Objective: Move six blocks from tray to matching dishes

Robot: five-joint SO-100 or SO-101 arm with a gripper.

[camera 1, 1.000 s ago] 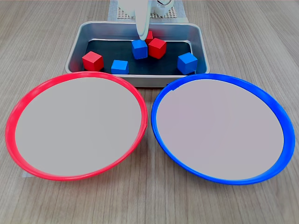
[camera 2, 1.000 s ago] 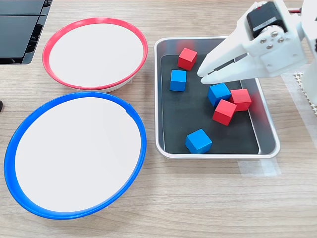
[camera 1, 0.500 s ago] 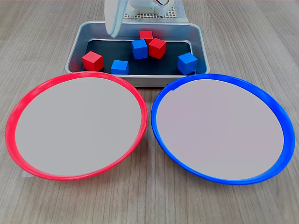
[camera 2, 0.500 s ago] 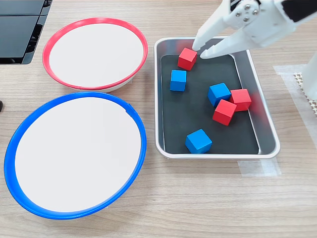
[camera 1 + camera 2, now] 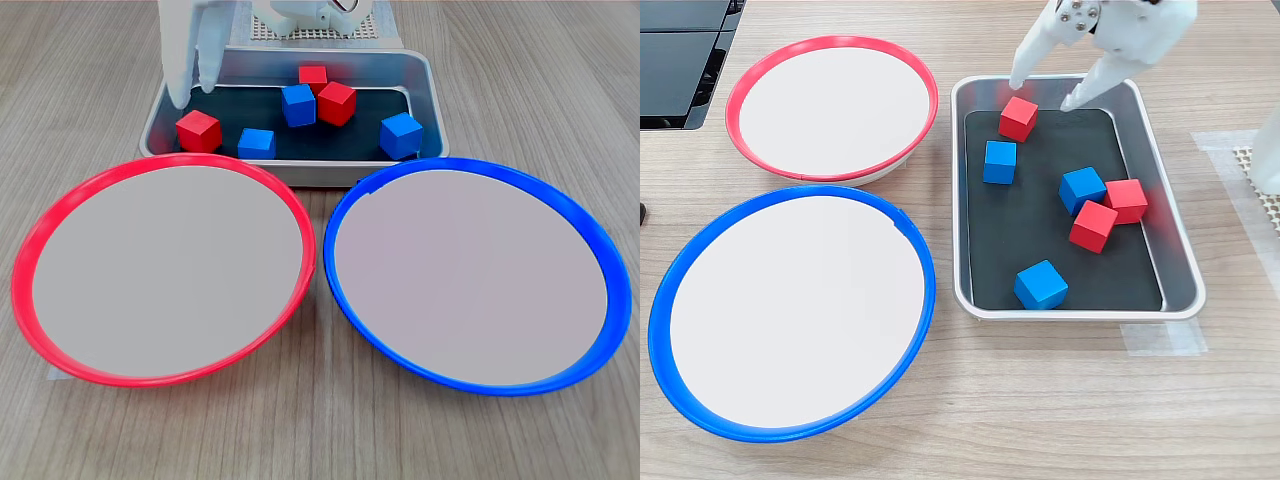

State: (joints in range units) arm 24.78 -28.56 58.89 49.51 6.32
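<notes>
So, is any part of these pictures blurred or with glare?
In the first exterior view the gripper looks smeared by motion; the blocks stay sharp. In the second exterior view the tray wall mirrors a red block; no strong glare.

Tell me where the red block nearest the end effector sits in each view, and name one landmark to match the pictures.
First exterior view: the red block sits at the tray's left end, just under the open end effector.
Second exterior view: it lies at the tray's top end, nearest the red-rimmed dish.
Shared landmark: the blue block beside it.
</notes>
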